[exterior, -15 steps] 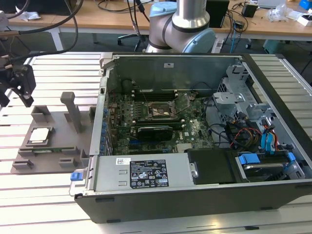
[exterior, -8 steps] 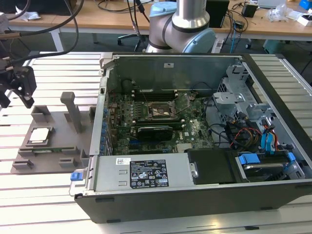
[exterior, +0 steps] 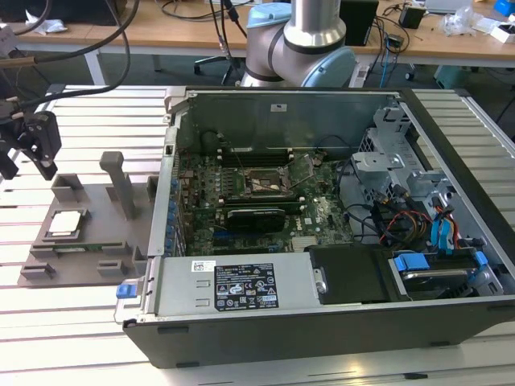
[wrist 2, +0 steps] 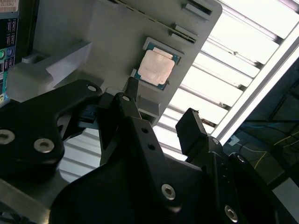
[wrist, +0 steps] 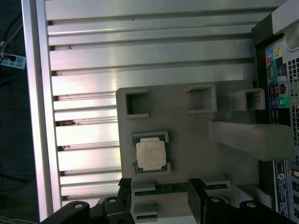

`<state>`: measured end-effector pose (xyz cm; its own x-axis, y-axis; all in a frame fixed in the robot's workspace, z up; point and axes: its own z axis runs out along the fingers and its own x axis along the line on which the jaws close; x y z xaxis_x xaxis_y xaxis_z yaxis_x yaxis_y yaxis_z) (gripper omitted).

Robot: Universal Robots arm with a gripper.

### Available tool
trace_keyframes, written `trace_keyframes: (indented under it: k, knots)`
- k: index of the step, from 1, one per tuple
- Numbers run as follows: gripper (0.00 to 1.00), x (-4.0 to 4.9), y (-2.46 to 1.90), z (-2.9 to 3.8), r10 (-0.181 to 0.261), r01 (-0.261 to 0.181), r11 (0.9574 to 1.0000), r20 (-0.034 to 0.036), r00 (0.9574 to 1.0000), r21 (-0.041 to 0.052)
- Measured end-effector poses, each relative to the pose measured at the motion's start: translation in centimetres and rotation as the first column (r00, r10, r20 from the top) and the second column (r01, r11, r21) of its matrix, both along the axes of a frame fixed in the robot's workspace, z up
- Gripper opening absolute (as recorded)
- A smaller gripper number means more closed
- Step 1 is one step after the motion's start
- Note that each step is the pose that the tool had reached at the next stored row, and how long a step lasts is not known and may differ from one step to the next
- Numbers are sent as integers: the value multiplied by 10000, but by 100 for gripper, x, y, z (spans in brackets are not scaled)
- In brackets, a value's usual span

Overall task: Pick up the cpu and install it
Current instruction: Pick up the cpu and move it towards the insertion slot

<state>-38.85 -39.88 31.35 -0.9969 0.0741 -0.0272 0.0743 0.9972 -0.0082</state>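
Cut off at the top of the exterior view, the arm [exterior: 299, 44] runs out of frame, and the gripper [exterior: 28, 165] is clipped at the exterior view's left. The computer case [exterior: 322, 338] is cropped at the exterior view's right. Whether its socket [exterior: 261, 183] holds anything is too small to tell, and the cpu [exterior: 64, 223] shows no detail there. In the second wrist view the gripper's black body hides much of the grey tray [wrist 2: 107, 32]. In the first wrist view one end of the tray lies behind the fingers [wrist: 125, 186], and the picture's edge crops the case.
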Motion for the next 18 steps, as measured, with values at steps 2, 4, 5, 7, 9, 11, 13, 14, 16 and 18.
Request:
trace_keyframes:
  k: [2,4,5,7,9,11,13,14,16,18]
  knots:
    - [60,0,0,-7,0,0,10000,2,10000,1]
    - [60,0,0,-15,0,0,10000,0,10000,0]
    - [60,0,0,-18,0,0,10000,0,10000,1]
    - [60,0,0,-22,0,0,10000,0,10000,0]
    - [60,0,0,-27,0,0,10000,1,10000,0]
    - [60,0,0,-33,0,0,10000,1,10000,1]
    - [60,0,0,-38,0,0,10000,1,10000,1]
    - [60,0,0,-40,0,0,10000,1,10000,1]
    - [60,0,0,-47,0,0,10000,2,10000,1]
    - [60,0,0,-56,0,0,10000,1,10000,0]
